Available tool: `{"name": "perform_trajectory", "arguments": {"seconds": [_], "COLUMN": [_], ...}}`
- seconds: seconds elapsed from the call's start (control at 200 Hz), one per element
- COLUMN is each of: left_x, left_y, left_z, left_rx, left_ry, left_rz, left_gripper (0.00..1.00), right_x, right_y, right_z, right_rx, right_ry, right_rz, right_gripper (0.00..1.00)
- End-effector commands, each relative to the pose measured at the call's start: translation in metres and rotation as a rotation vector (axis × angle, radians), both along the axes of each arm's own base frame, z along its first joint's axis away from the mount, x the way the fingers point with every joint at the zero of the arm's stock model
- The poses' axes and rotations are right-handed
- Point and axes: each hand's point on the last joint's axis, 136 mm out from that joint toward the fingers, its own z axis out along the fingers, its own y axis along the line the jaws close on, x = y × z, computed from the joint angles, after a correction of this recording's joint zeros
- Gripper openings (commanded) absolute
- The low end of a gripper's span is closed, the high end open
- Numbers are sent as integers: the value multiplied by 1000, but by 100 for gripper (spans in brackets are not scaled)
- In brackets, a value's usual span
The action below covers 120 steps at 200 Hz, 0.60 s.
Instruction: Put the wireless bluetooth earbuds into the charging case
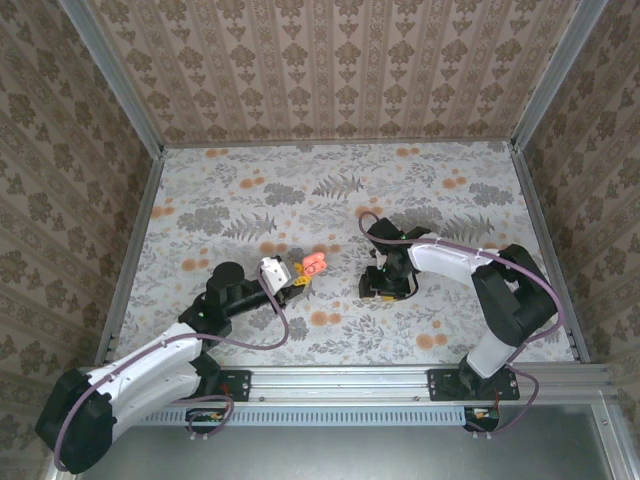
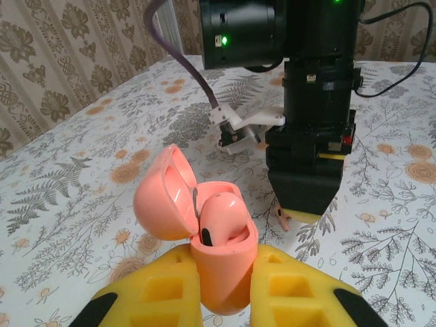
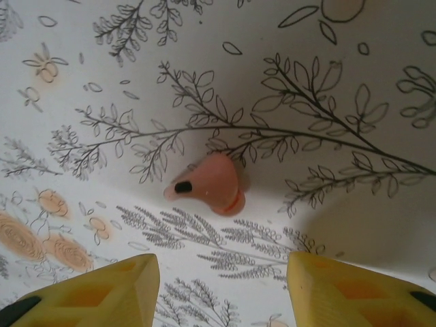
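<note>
Pink glossy plastic earbud [image 3: 208,184] lies loose at centre of the right wrist view, above the parted right gripper [image 3: 221,276]. Expect it to be light, rigid and slippery; you should pinch its rounded bulb. Left gripper [image 2: 225,293] clamps the open pink clamshell charging case [image 2: 170,201], lower centre.

floral-print bench [image 1: 340,190], grey ferns and orange blossoms all over it, one little pink earbud [image 3: 208,182] just lying loose on it, dark spot at its tip

The pink charging case [image 2: 221,279] stands upright, its lid [image 2: 162,204] swung open, one pink earbud [image 2: 221,216] seated inside. A second earbud [image 3: 212,182] lies on its side, apart from the case.
</note>
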Motion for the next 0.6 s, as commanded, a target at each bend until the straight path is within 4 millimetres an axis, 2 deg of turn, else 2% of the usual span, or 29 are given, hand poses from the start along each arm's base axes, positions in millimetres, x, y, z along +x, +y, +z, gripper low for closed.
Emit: {"name": "perform_trajectory", "arguments": {"seconds": [0.0, 0.305, 0.56, 0.595], "left_x": [-2, -2, -2, -2], "left_y": [2, 7, 8, 8], "left_z": [2, 1, 2, 2], "left_rx": [8, 14, 14, 15], "left_ry": [-33, -36, -39, -40], "left_rz": [3, 23, 30, 32], "left_gripper": [4, 4, 4, 4], "right_x": [14, 34, 50, 57], "right_y": [15, 32, 49, 55], "right_z": [4, -3, 4, 8], "right_rx": [48, 77, 135, 156], "right_ry": [-15, -26, -67, -97], "right_rz": [-7, 30, 66, 71], "right_gripper": [53, 50, 47, 47]}}
